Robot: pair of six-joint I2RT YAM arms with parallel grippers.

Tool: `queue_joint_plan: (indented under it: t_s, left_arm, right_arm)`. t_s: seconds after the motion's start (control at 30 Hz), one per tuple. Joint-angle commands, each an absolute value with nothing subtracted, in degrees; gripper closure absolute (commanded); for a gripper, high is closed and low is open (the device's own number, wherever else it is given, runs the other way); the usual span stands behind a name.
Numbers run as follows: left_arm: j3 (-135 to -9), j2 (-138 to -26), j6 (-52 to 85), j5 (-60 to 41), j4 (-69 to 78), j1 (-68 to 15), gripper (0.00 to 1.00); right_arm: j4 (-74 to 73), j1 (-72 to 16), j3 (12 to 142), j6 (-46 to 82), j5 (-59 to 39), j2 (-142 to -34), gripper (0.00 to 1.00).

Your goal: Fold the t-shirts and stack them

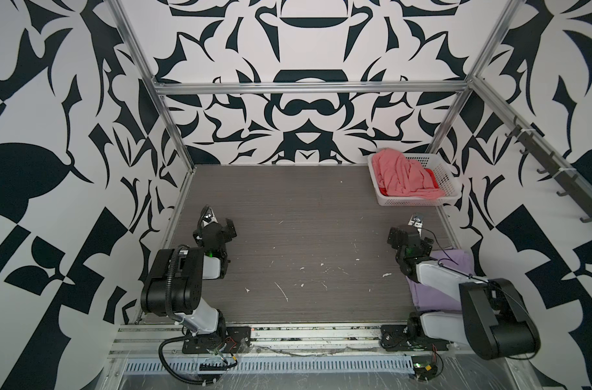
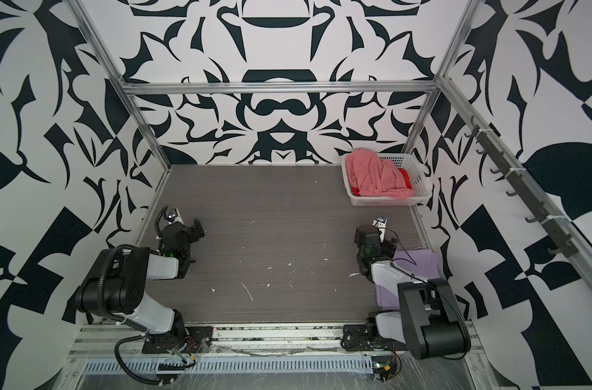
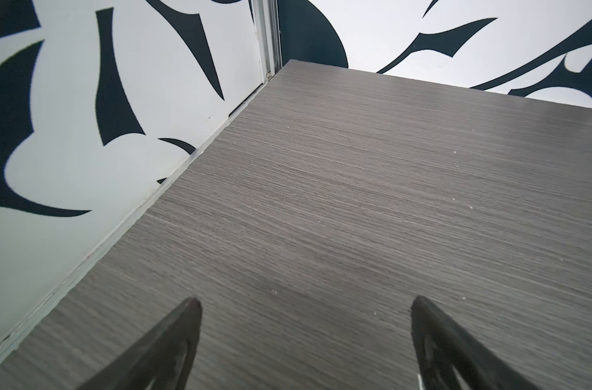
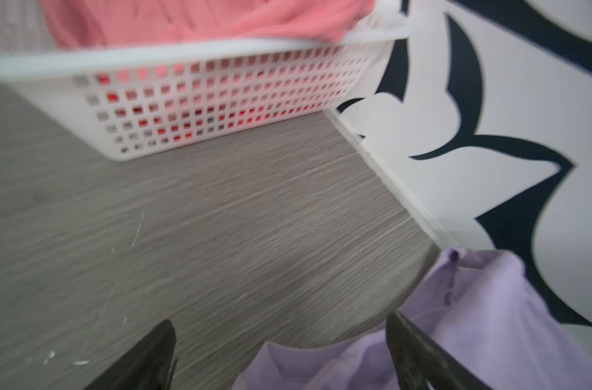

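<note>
A folded lavender t-shirt (image 1: 436, 293) (image 2: 419, 266) lies at the table's near right, partly under my right arm. My right gripper (image 1: 407, 227) (image 4: 279, 319) hangs open just over its far edge (image 4: 473, 320), with nothing between the fingers. A crumpled salmon-pink t-shirt (image 1: 402, 175) (image 2: 377, 175) (image 4: 203, 20) fills the white basket (image 1: 419, 201) (image 4: 220, 54) at the back right. A red t-shirt (image 1: 431, 175) (image 2: 405, 176) peeks out beneath it. My left gripper (image 1: 220, 222) (image 3: 304, 302) stands open over bare tabletop at the left, near the side wall.
The grey wood-grain table (image 1: 304, 219) carries white scuffs and flecks. Patterned walls and aluminium frame posts close it in on the left, back and right. A rail of dark hooks (image 1: 540, 162) runs along the right wall.
</note>
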State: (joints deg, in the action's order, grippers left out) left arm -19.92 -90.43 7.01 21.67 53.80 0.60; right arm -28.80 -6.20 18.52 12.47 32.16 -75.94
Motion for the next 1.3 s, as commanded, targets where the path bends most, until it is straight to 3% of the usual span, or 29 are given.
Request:
queue_joint_plan:
  t_s: [0.0,0.13,0.2,0.27,0.33,0.97,1.27]
  left_arm:
    - [-20.4,-90.0,6.9,21.3,56.1,0.8,0.01]
    - [-20.5,-90.0,6.9,21.4,56.1,0.8,0.01]
    - [-20.4,-89.8,7.1,21.6,55.9,0.8,0.01]
    - [-20.4,-90.0,7.1,21.6,56.1,0.8,0.01]
    - [-20.8,-90.2,7.0,21.6,55.6,0.8,0.01]
    - [-20.2,-89.9,7.1,21.8,56.4,0.7,0.01]
    - [-20.2,-89.9,7.2,21.8,56.3,0.8,0.01]
  right_arm:
    - [-48.0,-5.4,17.0,7.8,28.7,-77.5,0.02]
    - [-55.8,-4.9,17.2,3.9,20.3,-86.4,0.12]
    - [-59.7,-5.8,18.2,2.0,20.0,-90.5,0.11]
    - [-52.8,-5.7,19.3,3.6,18.7,-88.2,0.08]
    - [-55.8,-5.7,19.3,2.5,18.4,-89.8,0.03]
    - [-54.5,-5.6,19.1,2.9,18.6,-88.9,0.0]
    - [-52.6,-5.6,20.2,0.4,13.3,-89.0,0.0]
